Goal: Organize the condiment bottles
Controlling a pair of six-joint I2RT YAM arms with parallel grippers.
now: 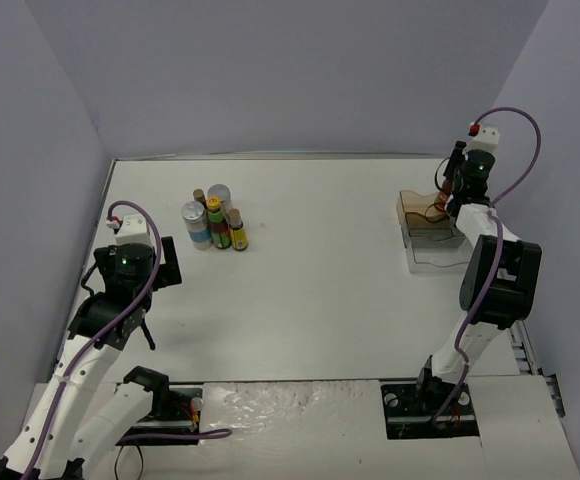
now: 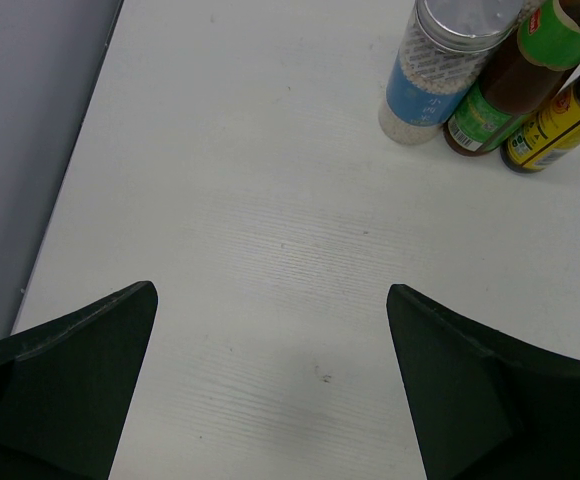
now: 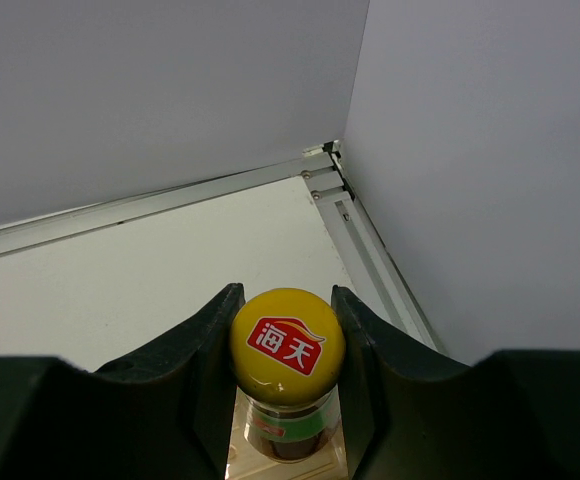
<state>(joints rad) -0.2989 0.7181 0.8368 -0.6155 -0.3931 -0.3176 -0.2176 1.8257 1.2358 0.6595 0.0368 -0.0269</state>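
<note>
Several condiment bottles (image 1: 215, 220) stand in a tight cluster at the back left: two silver-topped cylinders with blue-white labels (image 1: 195, 222) and dark brown sauce bottles. My left gripper (image 1: 168, 262) is open and empty, high over the table just short of the cluster; its wrist view shows a cylinder (image 2: 435, 60), a green-labelled bottle (image 2: 505, 90) and a yellow-labelled bottle (image 2: 560, 125). My right gripper (image 3: 287, 345) is shut on the yellow cap of a brown sauce bottle (image 3: 287, 350), held upright over the tan open bin (image 3: 235, 458). In the top view that bottle (image 1: 444, 190) is mostly hidden by the gripper.
A clear bin (image 1: 438, 250) with the tan open bin (image 1: 416, 205) sits at the back right, close to the right wall. The table's back corner rail (image 3: 330, 170) lies just beyond the right gripper. The left wall runs close beside the left arm.
</note>
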